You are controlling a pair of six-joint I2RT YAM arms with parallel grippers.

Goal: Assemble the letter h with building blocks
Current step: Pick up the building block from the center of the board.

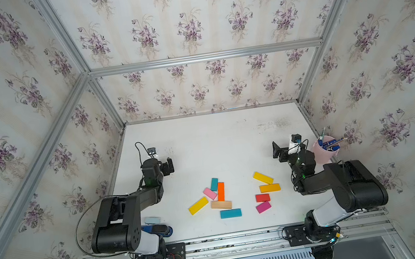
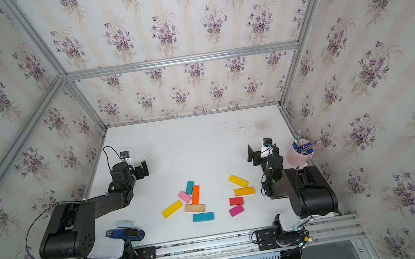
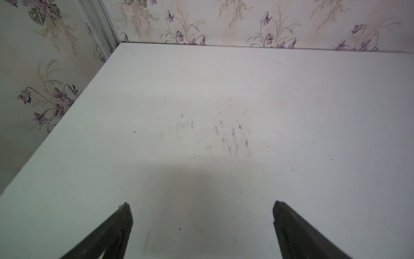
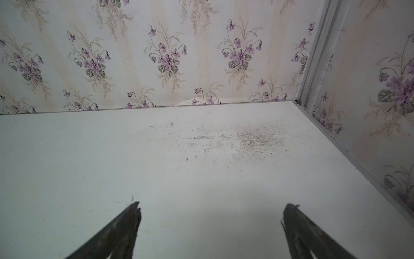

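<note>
1. I am seeing a pink cup (image 1: 322,155) holding pens (image 1: 333,143) at the desk (image 1: 216,145) edge.
2. The stapler (image 2: 127,233) label (image 2: 109,233) is showing too small to read.
3. My left pincer (image 3: 201,207) and right pincer (image 4: 211,207) are hanging spread, empty.
4. The blocks (image 1: 221,191) are lying loose mid-desk.

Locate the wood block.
Mid-table in both top views: the wood block lies at the near end of the orange block, with the long teal block nearer the robot.
</note>
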